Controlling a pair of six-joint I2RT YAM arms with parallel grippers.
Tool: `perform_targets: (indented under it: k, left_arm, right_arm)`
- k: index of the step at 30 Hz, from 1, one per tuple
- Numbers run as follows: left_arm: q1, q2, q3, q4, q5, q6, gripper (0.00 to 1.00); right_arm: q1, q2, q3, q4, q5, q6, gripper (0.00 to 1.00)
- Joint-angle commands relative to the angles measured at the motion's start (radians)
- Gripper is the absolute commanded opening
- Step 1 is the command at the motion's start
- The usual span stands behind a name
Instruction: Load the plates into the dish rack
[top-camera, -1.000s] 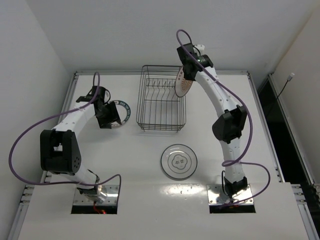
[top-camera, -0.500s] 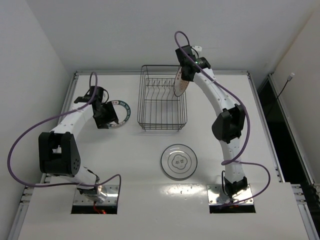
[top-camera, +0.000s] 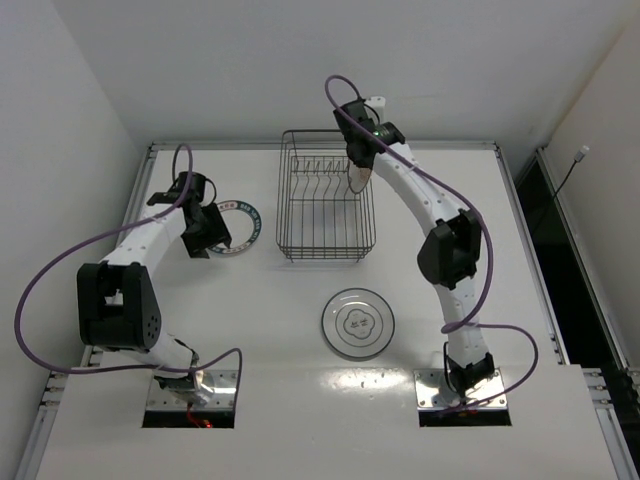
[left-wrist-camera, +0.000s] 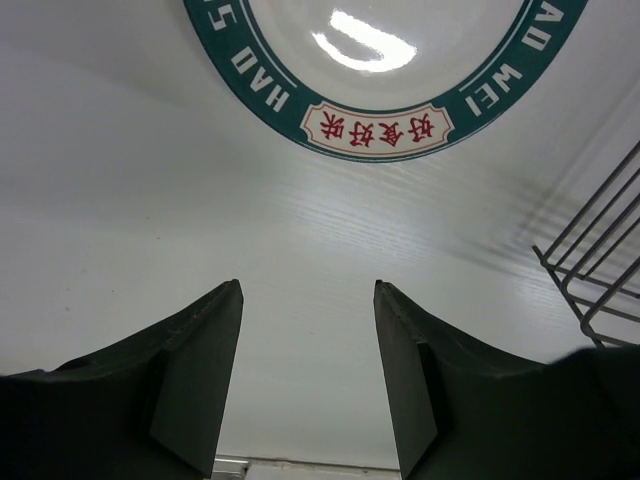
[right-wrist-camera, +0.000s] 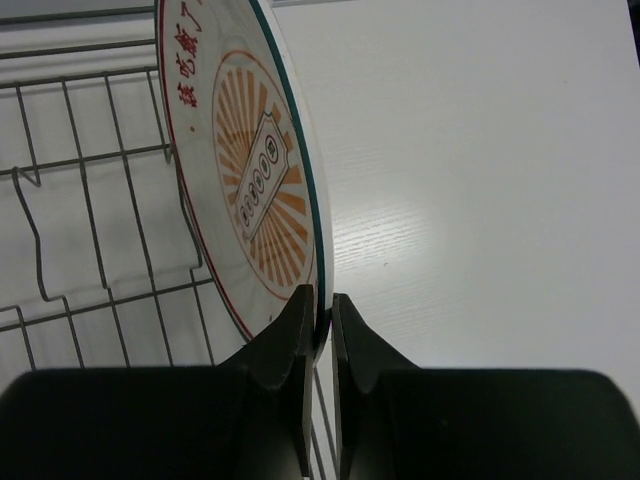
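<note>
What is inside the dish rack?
Only wire tines show inside the dish rack; the orange-patterned plate, pinched by the right end effector, hangs edge-on at its right wall, upper rim hidden.

The right gripper (top-camera: 357, 168) has swung left, carrying the orange-rayed plate (top-camera: 356, 181) from over the dish rack's (top-camera: 279, 195) right rim to inside its far right end, now nearly edge-on to the top camera. The left gripper (top-camera: 203, 234) has eased back left, uncovering more of the teal-rimmed plate (top-camera: 245, 224)
</note>
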Motion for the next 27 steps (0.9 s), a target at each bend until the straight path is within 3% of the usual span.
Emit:
perform_targets:
  k: [1,14,23,27]
  left_arm:
    - [0.011,-0.008,0.053,-0.022,-0.049,-0.018,0.52]
    - [0.011,-0.026,0.063,-0.062,-0.097,-0.027,0.52]
    - [0.011,-0.026,0.054,-0.03,-0.097,-0.027,0.52]
    - [0.011,-0.015,0.054,-0.006,-0.075,-0.027,0.52]
  right_arm:
    - [0.02,0.058,-0.056,-0.089,0.034,-0.066,0.0]
    - [0.029,0.11,-0.01,-0.101,-0.024,-0.055,0.0]
    - [-0.015,0.06,-0.068,-0.115,-0.213,0.054,0.01]
    - [-0.026,0.041,-0.079,-0.115,-0.28,0.088,0.12]
